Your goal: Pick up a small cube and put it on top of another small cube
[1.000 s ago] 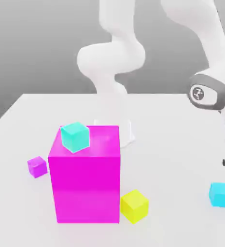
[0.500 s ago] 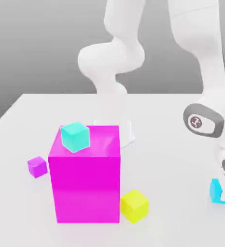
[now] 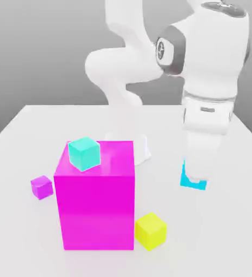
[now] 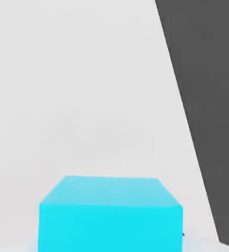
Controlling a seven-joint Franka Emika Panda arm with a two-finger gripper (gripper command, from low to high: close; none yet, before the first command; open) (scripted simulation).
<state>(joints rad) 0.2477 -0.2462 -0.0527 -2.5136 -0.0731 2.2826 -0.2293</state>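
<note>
Beside the magenta block (image 3: 95,200), to the exterior view's right, my gripper (image 3: 193,177) carries the sky-blue cube (image 3: 193,183), seemingly clamped; loose grip could drop it short of the yellow cube (image 3: 151,231).

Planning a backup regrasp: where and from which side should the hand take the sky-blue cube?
Take the sky-blue cube across two opposite vertical faces, coming straight down from above. Its flat, parallel sides suit a two-finger pinch, and the white tabletop around it looks bare, leaving room for fingers. The arm hides much of the cube in the exterior view.
</note>
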